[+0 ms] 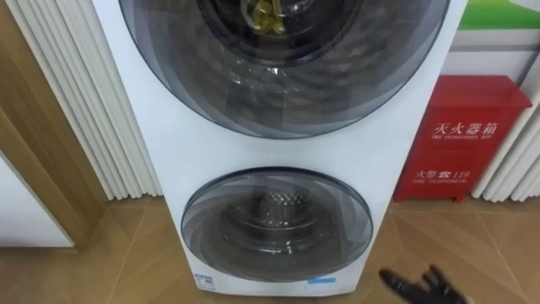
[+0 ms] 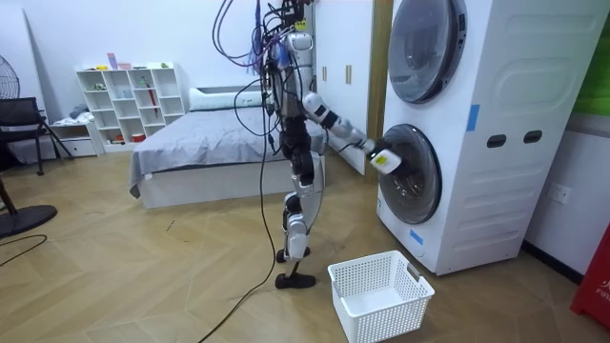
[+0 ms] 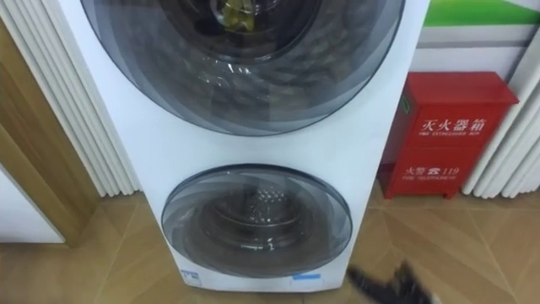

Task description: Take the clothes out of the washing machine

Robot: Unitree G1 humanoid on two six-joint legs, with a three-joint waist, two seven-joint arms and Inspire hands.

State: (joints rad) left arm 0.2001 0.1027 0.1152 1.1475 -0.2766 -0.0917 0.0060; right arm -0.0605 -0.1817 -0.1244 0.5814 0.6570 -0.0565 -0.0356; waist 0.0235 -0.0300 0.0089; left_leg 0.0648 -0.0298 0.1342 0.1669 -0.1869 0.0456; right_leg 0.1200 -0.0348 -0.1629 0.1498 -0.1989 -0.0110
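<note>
Clothing, if that is what the yellowish bundle (image 1: 266, 15) behind the glass of the upper door (image 1: 287, 80) is, lies inside the washing machine (image 1: 169, 127), out of reach for now. It is too close to the top edge of the eye views to say for certain that it is a garment. Behind the lower door (image 1: 277, 224) I can make out bare drum metal and no cloth. Both round doors are closed, so the step in hand looks to be opening a door, and nothing has been taken out yet.

To do that well, the fingers should find the door's rim or catch on the side away from the hinge. They should hook behind it rather than press on the glass, then draw it along its arc until it stands wide enough for the arm to pass. Which door holds the load ought to be settled first, since reaching at the lower one may gain nothing.

The right hand (image 1: 418, 285) shows at the lower right of the eye views, below and beside the lower door. Its dark fingers are spread and fairly straight, and it holds nothing. In the room view the arm is stretched toward that door's rim, but I cannot tell whether the hand touches it.

A white basket (image 2: 379, 293) waits empty on the floor, just in front of the machine and beside the robot's feet.
</note>
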